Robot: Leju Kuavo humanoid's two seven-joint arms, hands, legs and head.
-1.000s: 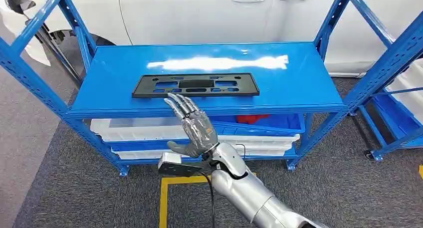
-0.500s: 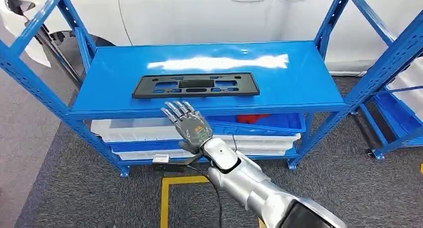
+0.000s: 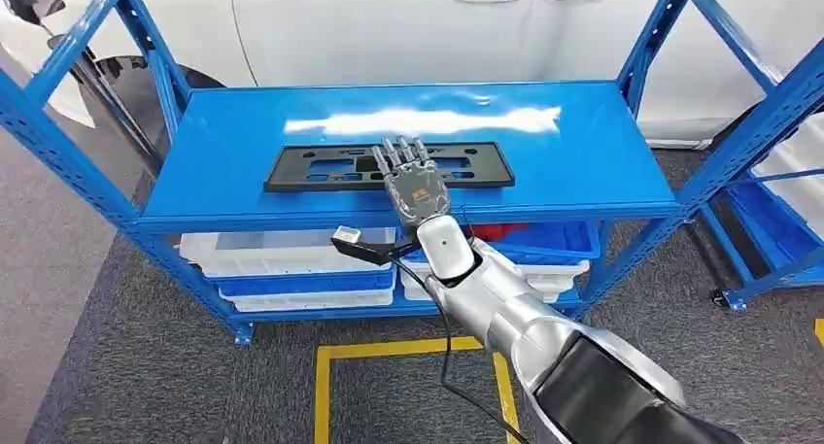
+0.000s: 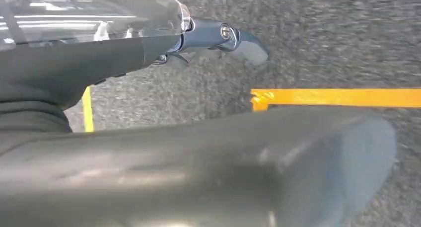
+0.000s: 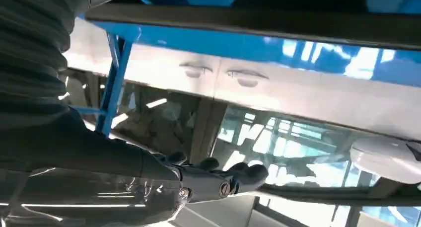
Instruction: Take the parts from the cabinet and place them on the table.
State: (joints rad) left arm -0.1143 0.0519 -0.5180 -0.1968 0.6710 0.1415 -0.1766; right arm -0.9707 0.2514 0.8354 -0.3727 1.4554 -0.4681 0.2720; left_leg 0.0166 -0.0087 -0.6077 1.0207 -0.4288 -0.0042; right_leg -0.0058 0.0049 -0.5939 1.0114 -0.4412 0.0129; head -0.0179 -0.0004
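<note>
The black part [image 3: 389, 166] lies flat on the blue shelf [image 3: 583, 153], toward its near edge. The right hand [image 3: 414, 180] hovers over the part's middle, empty with fingers spread flat, seemingly lining up a grasp. The left hand [image 4: 218, 38] hangs over the floor, holding nothing, fingers apparently loose.

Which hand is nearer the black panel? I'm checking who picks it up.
Right. The right hand reaches over the black panel on the blue shelf; the left hand hangs above the floor.
</note>
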